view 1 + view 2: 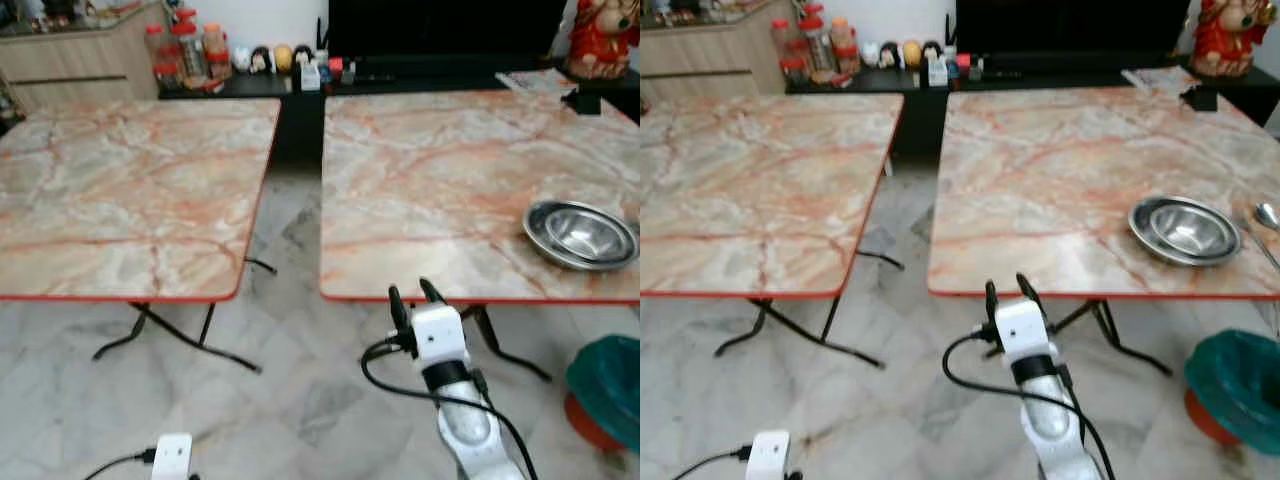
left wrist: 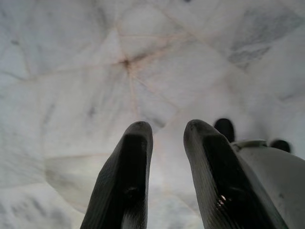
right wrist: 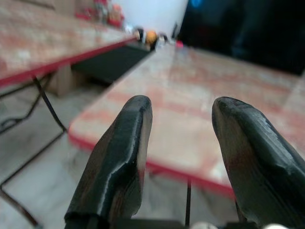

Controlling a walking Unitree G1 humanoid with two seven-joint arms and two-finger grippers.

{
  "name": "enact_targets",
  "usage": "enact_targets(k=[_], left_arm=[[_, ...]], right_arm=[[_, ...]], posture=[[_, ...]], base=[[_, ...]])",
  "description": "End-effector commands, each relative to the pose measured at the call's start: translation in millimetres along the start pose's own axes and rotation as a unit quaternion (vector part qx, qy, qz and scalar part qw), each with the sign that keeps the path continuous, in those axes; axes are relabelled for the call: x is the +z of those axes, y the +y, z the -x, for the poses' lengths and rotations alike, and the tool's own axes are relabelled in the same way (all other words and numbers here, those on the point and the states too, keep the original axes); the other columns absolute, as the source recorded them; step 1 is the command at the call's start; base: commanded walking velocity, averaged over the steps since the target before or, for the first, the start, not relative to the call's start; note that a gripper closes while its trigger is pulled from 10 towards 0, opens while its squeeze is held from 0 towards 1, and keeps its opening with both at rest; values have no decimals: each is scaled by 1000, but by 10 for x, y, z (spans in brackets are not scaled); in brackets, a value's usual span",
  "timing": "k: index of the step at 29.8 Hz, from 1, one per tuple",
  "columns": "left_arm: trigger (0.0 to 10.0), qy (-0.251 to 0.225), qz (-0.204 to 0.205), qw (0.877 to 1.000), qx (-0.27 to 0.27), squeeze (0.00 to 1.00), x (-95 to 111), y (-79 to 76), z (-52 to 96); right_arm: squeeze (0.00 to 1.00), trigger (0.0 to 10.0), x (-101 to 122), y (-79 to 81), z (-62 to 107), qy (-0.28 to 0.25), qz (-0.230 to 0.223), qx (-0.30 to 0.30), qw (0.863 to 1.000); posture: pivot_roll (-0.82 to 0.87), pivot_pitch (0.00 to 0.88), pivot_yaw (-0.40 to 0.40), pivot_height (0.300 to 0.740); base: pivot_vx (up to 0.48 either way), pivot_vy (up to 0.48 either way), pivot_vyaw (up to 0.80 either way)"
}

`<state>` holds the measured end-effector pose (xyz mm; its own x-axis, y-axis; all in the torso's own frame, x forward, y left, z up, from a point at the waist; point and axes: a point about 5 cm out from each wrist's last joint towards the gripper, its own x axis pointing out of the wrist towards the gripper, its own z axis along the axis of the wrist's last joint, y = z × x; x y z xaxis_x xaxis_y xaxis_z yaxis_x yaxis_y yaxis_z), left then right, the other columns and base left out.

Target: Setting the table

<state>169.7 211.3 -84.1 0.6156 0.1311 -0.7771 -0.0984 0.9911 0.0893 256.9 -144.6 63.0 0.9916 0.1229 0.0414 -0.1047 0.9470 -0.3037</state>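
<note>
Two marble-patterned worktops with red edging are filling the upper part of the head views, the left worktop (image 1: 130,190) and the right worktop (image 1: 460,190), with a strip of pale marble floor (image 1: 290,230) running between them. We are seeing a steel bowl (image 1: 1184,230) sitting upright, mouth up, toward the right edge of the frame on the right worktop, near its front rim. Just beside it, at the far right of the right eye view, a spoon (image 1: 1267,222) is lying with its bowl end toward the back of the worktop and its handle running down toward the front edge; the frame is cutting it off.

Our right gripper (image 1: 417,297) is reaching up in the lower centre of the frame, just short of the right worktop's front edge, its fingers parted a moderate way and holding nothing. Our left gripper (image 2: 164,138) is pointing down at the floor, its fingers a narrow gap apart and empty; its white wrist is peeking in at the bottom left of the head views.

A teal bin (image 1: 610,385) is standing on the floor at the lower right, partly cropped. Along the top, a dark cabinet (image 1: 300,85) is carrying jars and small figurines too blurred for us to make out, with a red figure (image 1: 600,35) at the upper right.
</note>
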Motion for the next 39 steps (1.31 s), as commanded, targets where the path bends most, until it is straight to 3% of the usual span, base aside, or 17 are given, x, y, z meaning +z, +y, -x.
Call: enact_targets(k=[1, 4, 8, 10, 17, 22, 24, 32, 34, 39], left_arm=[[10000, 2, 3, 1000, 0, 0, -5, -14, 0], [10000, 0, 4, 1000, 0, 0, 5, -14, -3], [10000, -2, 4, 1000, 0, 0, 16, -20, -5], [10000, -2, 3, 1000, 0, 0, 22, -18, -7], [10000, -3, 1, 1000, 1, 0, 40, 5, -11], [10000, -5, -2, 1000, 3, 0, 56, 21, -14], [10000, -6, -4, 1000, 3, 0, 60, 30, -14], [10000, -7, -7, 1000, 3, 0, 73, 47, -16], [10000, -7, -10, 1000, 4, 0, 70, 66, -14], [10000, -8, -12, 1000, 5, 0, 85, 78, -17]], right_arm=[[0, 10000, -231, -15, 112, 54, -1, -1, 999], [0, 10000, -452, -55, 193, 107, -35, -22, 993], [0, 10000, -622, -82, 254, 147, -41, -29, 988], [0, 10000, -815, -91, 300, 200, -61, -35, 977], [0, 10000, -1061, -24, 385, 280, -78, -20, 957], [0, 10000, -1224, 74, 518, 350, -89, -3, 933], [0, 10000, -1317, 116, 635, 394, -96, -2, 914], [0, 10000, -1382, 174, 732, 427, -89, 15, 900], [0, 10000, -1404, 126, 749, 438, -113, -12, 892], [0, 10000, -1411, 103, 753, 441, -118, -22, 889]], posture=[[-13, 38, 68, 740], [-10, 34, 67, 740], [-8, 30, 66, 740], [-5, 19, 67, 740], [19, 0, 68, 740], [24, 0, 70, 740], [27, 0, 70, 740], [34, 0, 76, 740], [38, 0, 79, 740], [39, 0, 81, 740]], base=[[0, 480, 0], [0, 480, 0], [0, 480, 0], [0, 480, 0], [0, 480, 0], [0, 480, 0], [0, 480, 0], [0, 480, 0], [0, 480, 0], [0, 480, 0]])
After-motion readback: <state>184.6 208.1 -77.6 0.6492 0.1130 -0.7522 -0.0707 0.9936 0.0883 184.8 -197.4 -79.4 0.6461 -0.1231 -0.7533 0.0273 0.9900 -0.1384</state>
